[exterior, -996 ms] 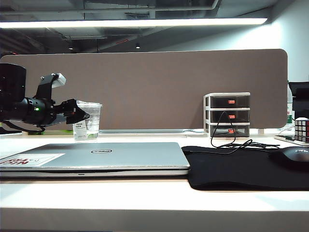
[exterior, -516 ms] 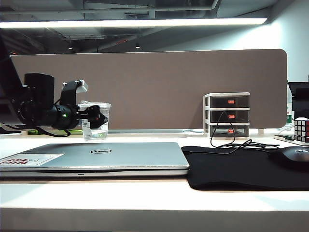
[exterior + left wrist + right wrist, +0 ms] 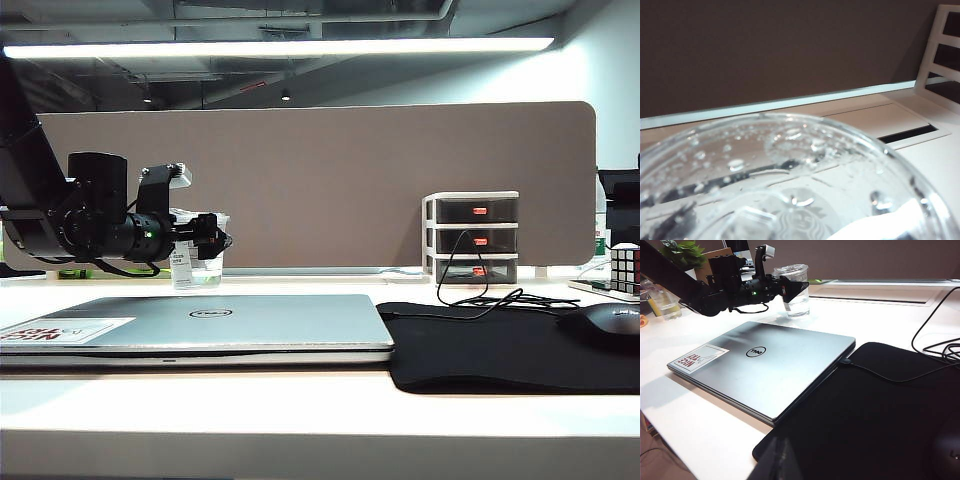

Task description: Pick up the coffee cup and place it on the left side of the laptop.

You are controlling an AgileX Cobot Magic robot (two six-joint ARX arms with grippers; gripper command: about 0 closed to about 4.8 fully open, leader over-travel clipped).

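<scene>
Left fingers spread wide around the coffee cup behind the laptop.

Exterior view: the left gripper (image 3: 214, 241) reaches level from the left, its fingers parted about as wide as they go on either side of the coffee cup (image 3: 197, 262), which stands on the counter (image 3: 300, 410) just behind the closed silver laptop (image 3: 200, 328); whether the fingers touch the cup I cannot tell. A black mouse pad (image 3: 500, 350) lies right of the laptop. Left wrist view: the coffee cup's clear, droplet-beaded lid (image 3: 790, 175) fills the lower frame, very close. Right wrist view: the left gripper (image 3: 792, 290) brackets the coffee cup (image 3: 799, 292) beyond the laptop (image 3: 765, 365); the right gripper is shut on nothing.
</scene>
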